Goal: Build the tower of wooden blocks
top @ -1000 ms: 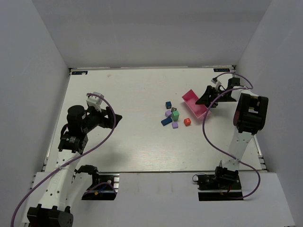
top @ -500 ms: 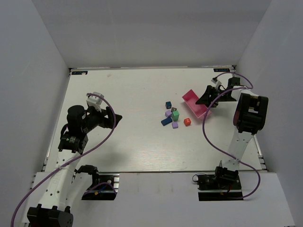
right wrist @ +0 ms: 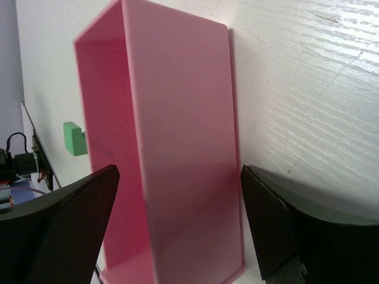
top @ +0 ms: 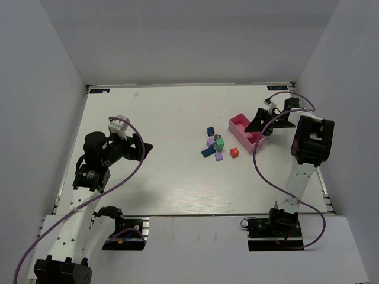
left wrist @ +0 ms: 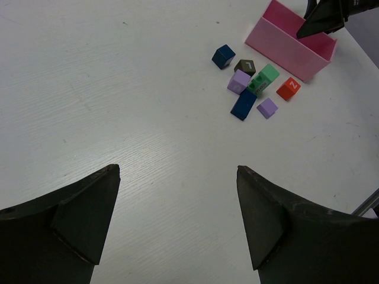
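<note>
Top: blocks (top: pixel 217 146) lie loose in a cluster, nothing towered, near the pink tray (top: pixel 246 133).
Left wrist: left gripper (left wrist: pixel 177 170) fingers wide apart, nothing between them; the red block's (left wrist: pixel 288 88) letter shows here.
Right wrist: right gripper (right wrist: pixel 177 171) fingers spread, straddling the tray, contact unclear. The tray hides all but one green block (right wrist: pixel 74 139).

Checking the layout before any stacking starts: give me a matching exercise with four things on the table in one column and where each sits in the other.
Things:
1. red cube
2. green block
3. dark blue cube
4. pink tray

Places:
A. directly in front of the right gripper, whose fingers are spread
B. alone, between the green block and the pink tray
C. right beside a lilac cube
D. standing apart, farther back than that lilac cube

Pairs: 1-B, 2-C, 3-D, 4-A
</note>
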Controlling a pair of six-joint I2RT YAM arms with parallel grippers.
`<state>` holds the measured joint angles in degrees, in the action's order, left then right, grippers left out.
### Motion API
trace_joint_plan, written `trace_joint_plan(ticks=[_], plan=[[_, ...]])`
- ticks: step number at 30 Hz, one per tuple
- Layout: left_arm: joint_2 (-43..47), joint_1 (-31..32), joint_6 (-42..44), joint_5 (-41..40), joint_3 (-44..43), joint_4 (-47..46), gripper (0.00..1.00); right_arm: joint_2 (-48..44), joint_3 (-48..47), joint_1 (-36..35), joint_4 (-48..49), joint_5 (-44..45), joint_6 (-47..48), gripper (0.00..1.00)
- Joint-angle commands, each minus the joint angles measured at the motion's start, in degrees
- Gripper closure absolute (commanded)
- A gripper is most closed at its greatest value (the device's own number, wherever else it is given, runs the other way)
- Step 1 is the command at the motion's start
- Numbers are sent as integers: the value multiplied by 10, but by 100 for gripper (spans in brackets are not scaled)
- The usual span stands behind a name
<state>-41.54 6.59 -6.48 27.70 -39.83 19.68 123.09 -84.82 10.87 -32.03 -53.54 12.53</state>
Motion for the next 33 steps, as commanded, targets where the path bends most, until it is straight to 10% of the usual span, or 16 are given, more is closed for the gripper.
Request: trace_joint_plan(ticks=[1, 21, 33], plan=[[-3, 2, 1, 5, -6, -3, 11, 6, -24, 3, -6, 4, 12, 11], [-32, 2, 1, 0, -6, -3, 13, -157, -4, 3, 18, 166, 78, 11], [-108, 29, -30, 23, -60, -3, 51, -448, 170, -16, 70, 208, 166, 26]])
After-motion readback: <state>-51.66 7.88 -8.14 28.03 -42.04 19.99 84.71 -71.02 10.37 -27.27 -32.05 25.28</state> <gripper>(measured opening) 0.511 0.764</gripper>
